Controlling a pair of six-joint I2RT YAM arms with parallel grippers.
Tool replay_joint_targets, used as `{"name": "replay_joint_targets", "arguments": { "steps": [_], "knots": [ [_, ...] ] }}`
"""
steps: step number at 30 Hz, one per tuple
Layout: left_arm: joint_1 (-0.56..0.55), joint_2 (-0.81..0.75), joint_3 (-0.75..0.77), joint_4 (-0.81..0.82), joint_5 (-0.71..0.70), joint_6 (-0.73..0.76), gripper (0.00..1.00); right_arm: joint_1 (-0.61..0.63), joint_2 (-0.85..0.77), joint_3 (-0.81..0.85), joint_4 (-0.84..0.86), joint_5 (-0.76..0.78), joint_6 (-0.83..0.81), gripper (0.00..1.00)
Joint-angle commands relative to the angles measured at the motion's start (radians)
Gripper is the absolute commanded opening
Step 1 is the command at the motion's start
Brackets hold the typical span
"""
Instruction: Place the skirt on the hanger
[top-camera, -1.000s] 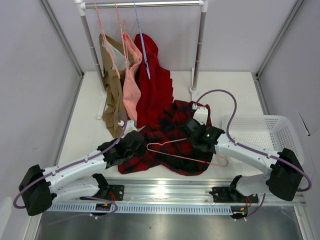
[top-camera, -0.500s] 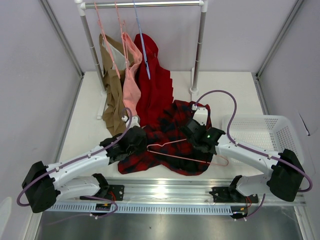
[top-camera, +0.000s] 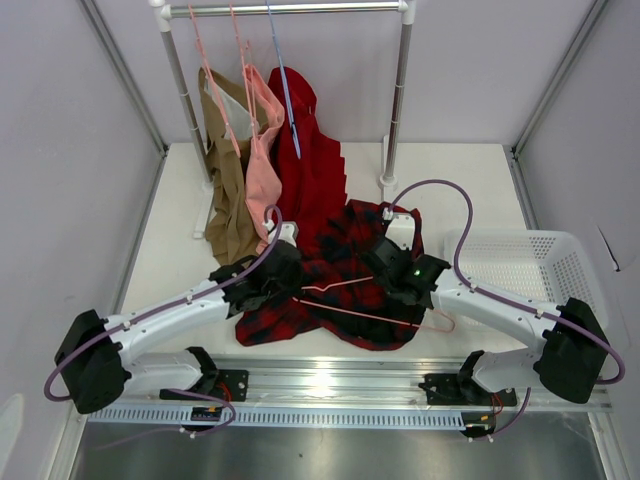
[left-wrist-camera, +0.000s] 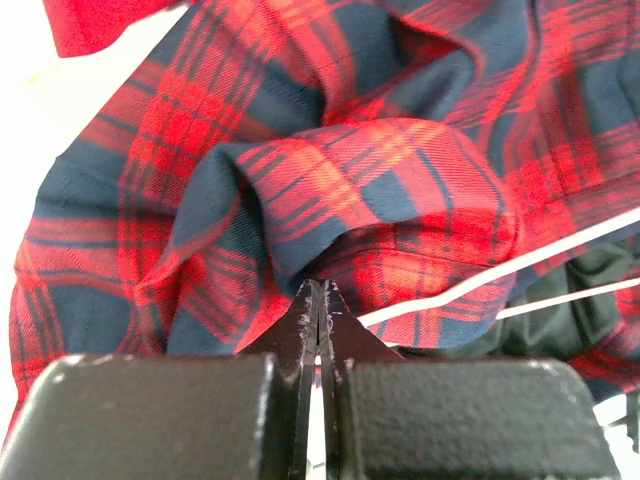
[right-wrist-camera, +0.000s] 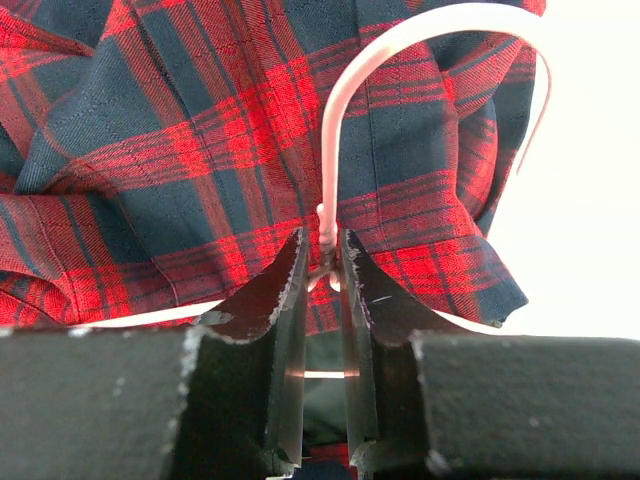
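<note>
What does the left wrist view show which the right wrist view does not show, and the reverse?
Only the left wrist view: the left gripper, shut on a fold of the red-and-black tartan plaid skirt, and a corner of a plain red garment at top left. Only the right wrist view: the right gripper, shut on the neck of the thin pale-pink wire hanger under its curved hook. Both: the tartan fabric and pale wires of the hanger.

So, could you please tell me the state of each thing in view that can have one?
skirt: crumpled on the table, not hung.
hanger: held above the skirt, off the rail.
left end effector: shut on a skirt fold.
right end effector: shut on the hanger's neck.
red garment: hanging from the rail.
</note>
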Motion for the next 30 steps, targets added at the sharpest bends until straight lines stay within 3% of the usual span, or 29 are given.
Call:
{"name": "replay_joint_targets", "arguments": {
  "steps": [1, 11, 30],
  "knots": [
    [0.009, 0.007, 0.07, 0.06, 0.028, 0.066, 0.0, 0.007, -0.007, 0.039, 0.015, 0.036, -0.015, 0.0],
    [0.008, 0.024, 0.11, 0.04, 0.105, 0.109, 0.0, 0.009, 0.027, 0.112, 0.015, 0.042, -0.035, 0.0],
    [0.008, 0.032, 0.196, -0.052, 0.121, 0.135, 0.0, 0.081, 0.093, 0.238, 0.009, 0.068, -0.029, 0.0]
  ]
}}
